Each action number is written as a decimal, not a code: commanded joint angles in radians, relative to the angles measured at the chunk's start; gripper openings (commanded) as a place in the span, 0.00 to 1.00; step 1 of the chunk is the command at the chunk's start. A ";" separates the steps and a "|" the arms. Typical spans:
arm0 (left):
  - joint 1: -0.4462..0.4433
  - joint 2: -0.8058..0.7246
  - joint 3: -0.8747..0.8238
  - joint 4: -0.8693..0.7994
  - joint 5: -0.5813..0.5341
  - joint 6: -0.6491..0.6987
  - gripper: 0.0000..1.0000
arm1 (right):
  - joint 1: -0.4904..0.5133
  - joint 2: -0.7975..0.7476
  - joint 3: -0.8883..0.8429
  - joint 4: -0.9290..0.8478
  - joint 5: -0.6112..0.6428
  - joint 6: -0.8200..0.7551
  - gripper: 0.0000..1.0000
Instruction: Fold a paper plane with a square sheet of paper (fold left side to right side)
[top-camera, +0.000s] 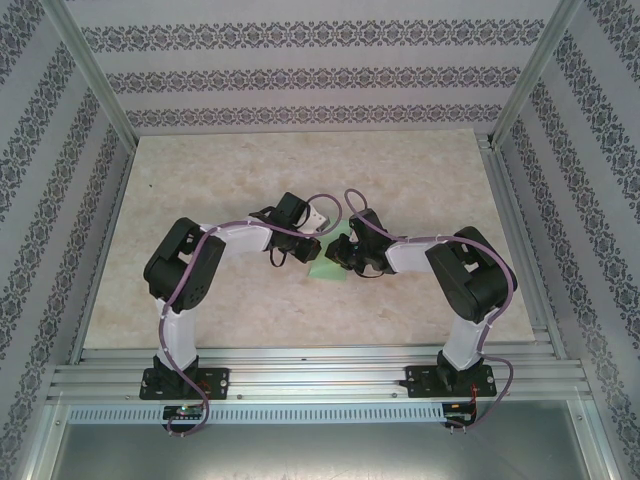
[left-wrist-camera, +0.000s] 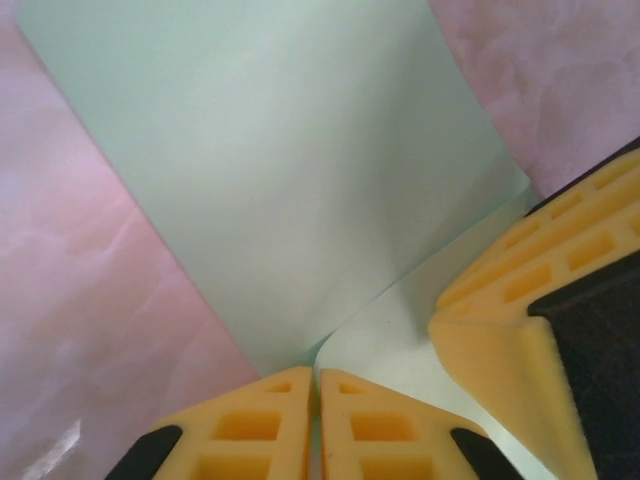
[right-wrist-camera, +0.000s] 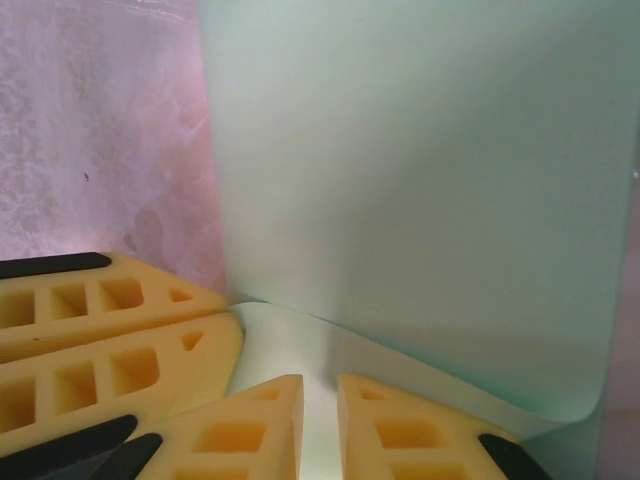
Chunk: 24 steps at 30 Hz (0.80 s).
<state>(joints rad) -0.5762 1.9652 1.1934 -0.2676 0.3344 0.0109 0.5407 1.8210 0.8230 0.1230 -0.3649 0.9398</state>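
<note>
Looking at the bench (top-camera: 200, 180), we find the sheet of paper (top-camera: 332, 268) near its middle, one layer curled over another. We see the left gripper (left-wrist-camera: 315, 385) nipped nearly closed on its edge, the right gripper (right-wrist-camera: 320, 390) partly open alongside.

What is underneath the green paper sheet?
The square sheet of paper is bent over itself: a lower layer peeks out by the left gripper. The marble table shows around it; whatever lies directly beneath is covered.
</note>
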 joint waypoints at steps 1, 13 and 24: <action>0.017 -0.089 -0.015 0.015 -0.015 -0.028 0.16 | -0.011 0.040 -0.006 -0.087 0.044 -0.035 0.18; 0.059 -0.265 -0.169 0.105 0.171 -0.191 0.26 | -0.012 0.031 0.000 -0.085 0.038 -0.039 0.18; -0.002 -0.196 -0.209 0.219 0.289 -0.364 0.22 | -0.010 0.033 0.001 -0.085 0.041 -0.038 0.18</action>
<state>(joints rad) -0.5560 1.7458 0.9836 -0.1081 0.5800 -0.2958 0.5407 1.8210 0.8253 0.1188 -0.3656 0.9215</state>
